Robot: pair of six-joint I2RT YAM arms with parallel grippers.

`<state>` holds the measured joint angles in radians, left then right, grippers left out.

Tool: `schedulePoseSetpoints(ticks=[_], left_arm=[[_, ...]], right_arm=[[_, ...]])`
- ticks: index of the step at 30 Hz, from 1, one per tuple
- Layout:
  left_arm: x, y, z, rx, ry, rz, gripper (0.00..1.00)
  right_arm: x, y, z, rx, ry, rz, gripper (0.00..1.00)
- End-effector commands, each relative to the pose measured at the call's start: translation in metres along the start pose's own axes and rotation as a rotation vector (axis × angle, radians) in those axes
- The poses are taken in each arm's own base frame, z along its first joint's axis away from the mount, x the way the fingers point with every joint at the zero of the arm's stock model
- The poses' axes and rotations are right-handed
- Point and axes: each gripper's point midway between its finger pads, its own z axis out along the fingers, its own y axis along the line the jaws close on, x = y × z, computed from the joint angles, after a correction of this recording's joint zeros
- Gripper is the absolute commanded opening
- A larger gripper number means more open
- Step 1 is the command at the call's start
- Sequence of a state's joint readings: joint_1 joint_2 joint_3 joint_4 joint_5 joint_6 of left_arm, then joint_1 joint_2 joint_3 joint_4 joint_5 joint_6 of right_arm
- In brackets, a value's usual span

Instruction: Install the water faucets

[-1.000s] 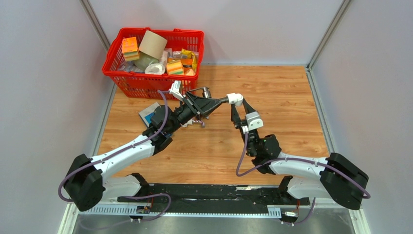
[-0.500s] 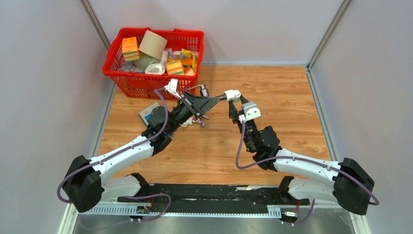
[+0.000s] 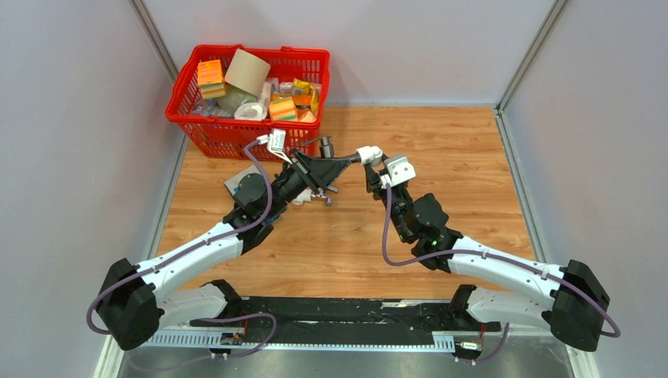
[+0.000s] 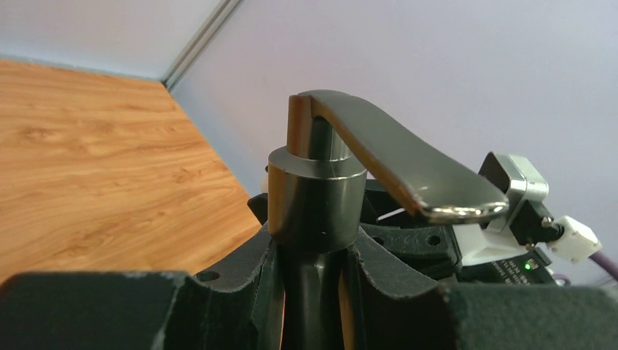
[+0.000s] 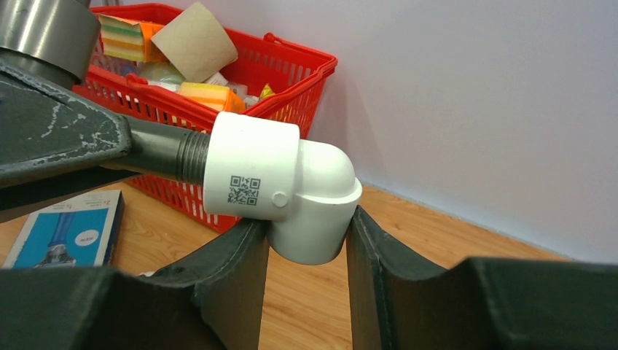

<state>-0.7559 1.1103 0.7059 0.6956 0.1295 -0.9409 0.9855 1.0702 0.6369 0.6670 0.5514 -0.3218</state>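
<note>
Shifting left since a second ago, both grippers now sit nearer the red basket (image 3: pixel 206 130). Left gripper (image 3: pixel 340 164) clenched on dark grey faucet (image 4: pixel 315 197), held above the table (image 3: pixel 457 157). Right gripper (image 5: pixel 306 235) clamped on white elbow fitting (image 5: pixel 277 182) at its lower end. Basket rim close; open wood to the right.

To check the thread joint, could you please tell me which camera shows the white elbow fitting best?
Right wrist: the white elbow fitting fills the centre, clamped by the right gripper, the dark grey faucet entering it. Top external shows it small; left wrist shows no clear part.
</note>
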Motion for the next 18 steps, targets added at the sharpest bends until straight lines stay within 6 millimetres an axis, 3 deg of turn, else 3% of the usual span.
schedulePoseSetpoints(ticks=[1, 5, 12, 18], left_arm=[[0.011, -0.007, -0.006, 0.079, 0.026, 0.138, 0.00], [0.016, -0.004, -0.012, 0.127, 0.018, 0.252, 0.00], [0.030, 0.017, -0.022, 0.122, 0.087, 0.558, 0.00], [0.036, 0.019, -0.034, 0.201, 0.066, 0.738, 0.00]], right_arm=[[-0.032, 0.049, -0.002, -0.242, -0.040, 0.089, 0.00], [-0.040, 0.061, -0.002, -0.305, -0.015, 0.143, 0.00], [-0.048, 0.077, -0.001, -0.373, 0.080, 0.218, 0.00], [-0.054, 0.085, -0.006, -0.423, 0.091, 0.263, 0.00]])
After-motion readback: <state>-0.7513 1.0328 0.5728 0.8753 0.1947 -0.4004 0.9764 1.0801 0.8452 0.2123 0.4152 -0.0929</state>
